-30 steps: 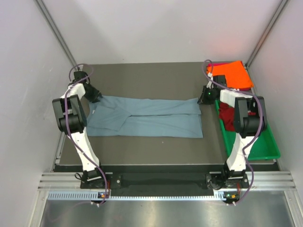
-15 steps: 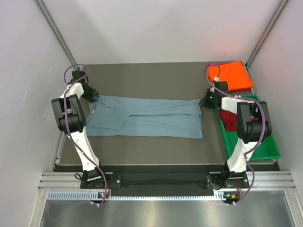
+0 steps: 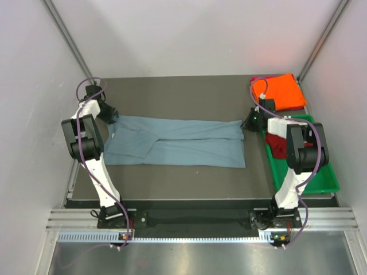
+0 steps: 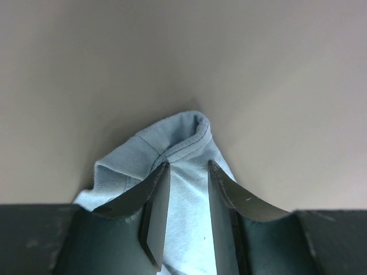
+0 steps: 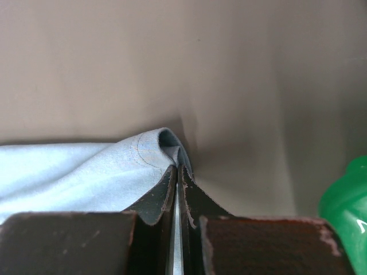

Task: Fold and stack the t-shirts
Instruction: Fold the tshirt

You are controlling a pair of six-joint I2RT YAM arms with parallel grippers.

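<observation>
left arm [image 3: 98, 172] and right arm [image 3: 287, 184] are white with black joints, purple cables [image 3: 87, 153] and dark jaws

Spread t-shirt [image 3: 178, 143] lies lengthwise across the middle of the desk [image 3: 183, 94], running left to right. Left pincer [image 3: 112, 117] stands at its far left corner, with cloth between the jaws. Right pincer [image 3: 248, 120] stands at its far right corner, jaws closed on the edge. Tray [image 3: 312, 177] lies along the desk's right side, just right of the spread t-shirt, and reaches toward the near edge. Second t-shirt [image 3: 277, 143] lies in the tray's far half. Folded t-shirt [image 3: 281, 91] lies behind the tray, in the desk's far right corner, on top of a lower t-shirt [image 3: 256, 78] whose edge shows at its far left.
</observation>
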